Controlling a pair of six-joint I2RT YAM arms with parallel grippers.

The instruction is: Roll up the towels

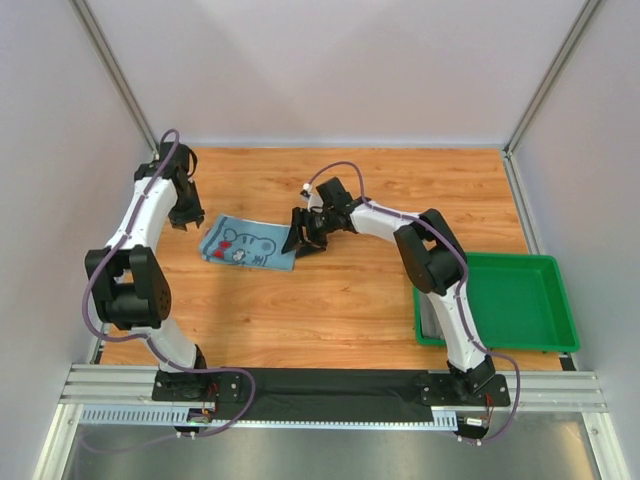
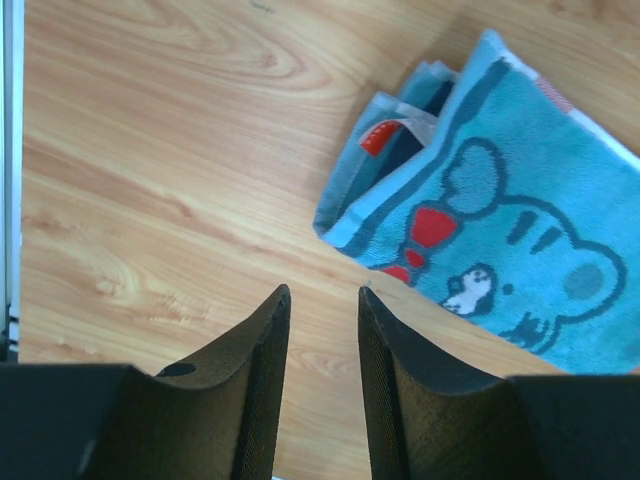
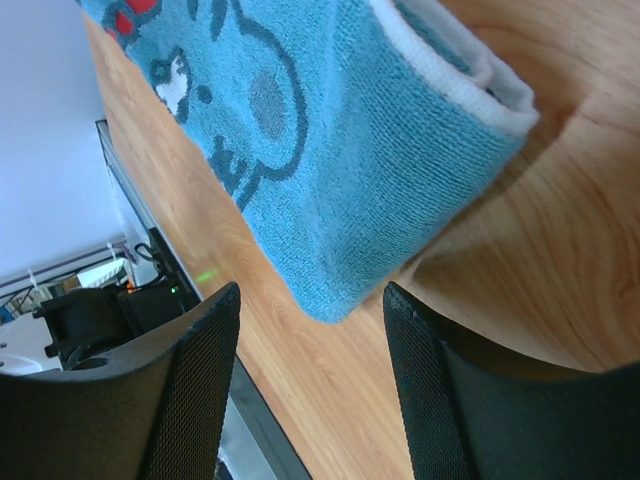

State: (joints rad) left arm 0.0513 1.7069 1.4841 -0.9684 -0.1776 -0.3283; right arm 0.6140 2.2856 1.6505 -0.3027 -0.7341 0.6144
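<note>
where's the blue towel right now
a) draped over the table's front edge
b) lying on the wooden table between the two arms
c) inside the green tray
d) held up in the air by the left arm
b: the blue towel lies on the wooden table between the two arms, well apart from the green tray at the right.

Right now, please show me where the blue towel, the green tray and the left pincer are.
blue towel (image 1: 247, 246), top view, middle of its printed face.
green tray (image 1: 520, 300), top view, bare floor.
left pincer (image 2: 322, 292), left wrist view, midway between fingertips.
</note>
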